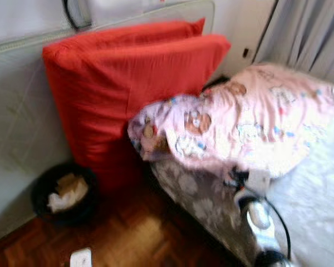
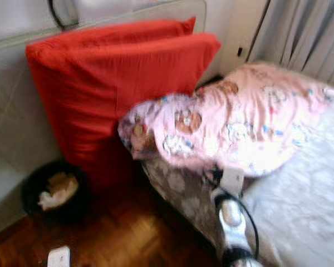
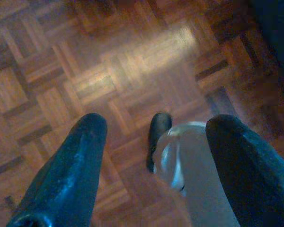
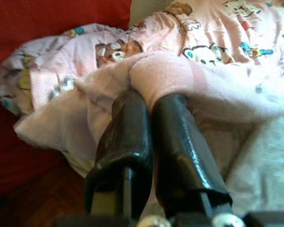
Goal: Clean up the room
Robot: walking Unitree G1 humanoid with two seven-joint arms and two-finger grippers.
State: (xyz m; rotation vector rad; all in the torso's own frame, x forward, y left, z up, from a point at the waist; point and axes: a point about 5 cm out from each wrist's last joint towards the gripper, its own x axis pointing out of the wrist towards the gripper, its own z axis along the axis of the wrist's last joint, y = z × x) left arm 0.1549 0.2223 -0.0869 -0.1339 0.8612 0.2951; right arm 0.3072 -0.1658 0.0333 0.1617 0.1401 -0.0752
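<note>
Blanket [image 1: 256, 119], pink with cartoon prints, lies bunched on the near corner of the bed [image 1: 317, 194]; your right gripper [image 4: 149, 101] has its two fingers clenched on a fold of that blanket at its lower edge, as the right wrist view shows. In the head views the right arm [image 1: 261, 222] reaches up from below along the bed's side, a black cable looping beside it. Just beside the blanket, on your left, stand two red cushions [image 1: 128, 94], upright against the pale wall panel [image 1: 16, 122] and touching the blanket's end. A black bin [image 1: 64, 194] holding crumpled paper sits on the parquet floor [image 1: 139, 233] at the foot of the cushions. Grey curtains [image 1: 312, 33] hang behind the bed. Your left gripper [image 3: 154, 156] points at the floor, fingers spread apart and released, holding nothing.
</note>
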